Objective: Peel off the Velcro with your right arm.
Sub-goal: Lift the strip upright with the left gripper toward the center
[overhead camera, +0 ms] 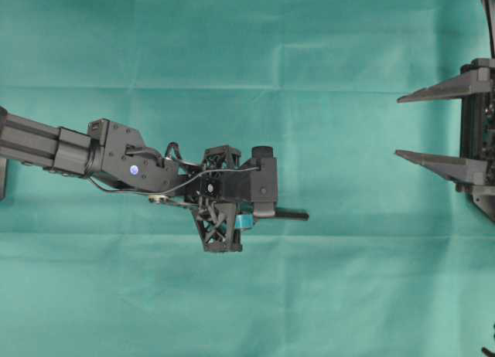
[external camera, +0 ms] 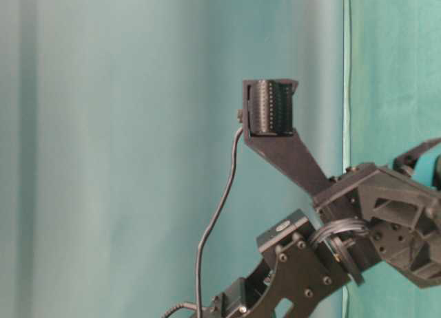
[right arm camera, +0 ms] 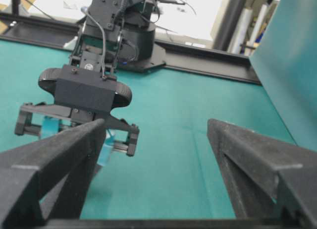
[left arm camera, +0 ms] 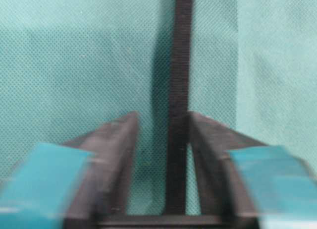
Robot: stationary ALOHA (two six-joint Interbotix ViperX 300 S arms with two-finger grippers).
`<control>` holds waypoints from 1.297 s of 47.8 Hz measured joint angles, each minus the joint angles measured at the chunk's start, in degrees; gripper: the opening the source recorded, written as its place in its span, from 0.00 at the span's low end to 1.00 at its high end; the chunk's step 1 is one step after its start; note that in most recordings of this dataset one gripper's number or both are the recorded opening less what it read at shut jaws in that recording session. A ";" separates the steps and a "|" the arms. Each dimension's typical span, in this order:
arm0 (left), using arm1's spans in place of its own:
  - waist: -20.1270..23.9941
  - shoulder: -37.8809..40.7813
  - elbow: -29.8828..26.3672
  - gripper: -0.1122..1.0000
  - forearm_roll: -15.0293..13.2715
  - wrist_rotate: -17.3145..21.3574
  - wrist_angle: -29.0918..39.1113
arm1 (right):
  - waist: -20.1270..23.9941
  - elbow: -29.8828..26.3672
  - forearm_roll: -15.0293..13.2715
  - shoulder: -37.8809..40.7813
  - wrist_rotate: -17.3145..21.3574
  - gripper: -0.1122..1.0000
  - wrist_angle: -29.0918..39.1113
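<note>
Your left wrist view is blurred, so you cannot tell whether the teal-striped fingers touch the Velcro. The strip runs straight out between them, close against the right-hand finger, with a gap to the other. From overhead most of it is hidden under the left end effector; only a short black end pokes out past the tips over the green cloth on the bench. Whether that end effector pinches the strip, you cannot tell. Your right end effector stands spread wide, well apart from the Velcro, with nothing between its plain black fingers.
</note>
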 measured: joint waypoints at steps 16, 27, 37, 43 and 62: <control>-0.18 -0.18 -0.18 0.19 0.00 0.09 1.93 | -0.09 0.09 -0.09 0.00 0.09 0.67 0.09; -0.18 -2.46 -0.18 0.19 0.00 0.00 2.81 | 0.00 0.18 -0.09 0.00 0.09 0.67 0.00; -0.18 -5.71 -0.44 0.19 0.00 0.00 3.16 | -0.09 0.18 -0.09 0.00 0.09 0.67 -0.35; -0.18 -8.70 -0.44 0.19 -0.09 -0.09 3.16 | -0.09 0.18 -0.09 0.00 -0.09 0.67 -0.44; -0.35 -19.78 2.90 0.19 0.00 -0.18 1.05 | -0.09 0.09 -2.55 0.00 -0.35 0.67 -2.02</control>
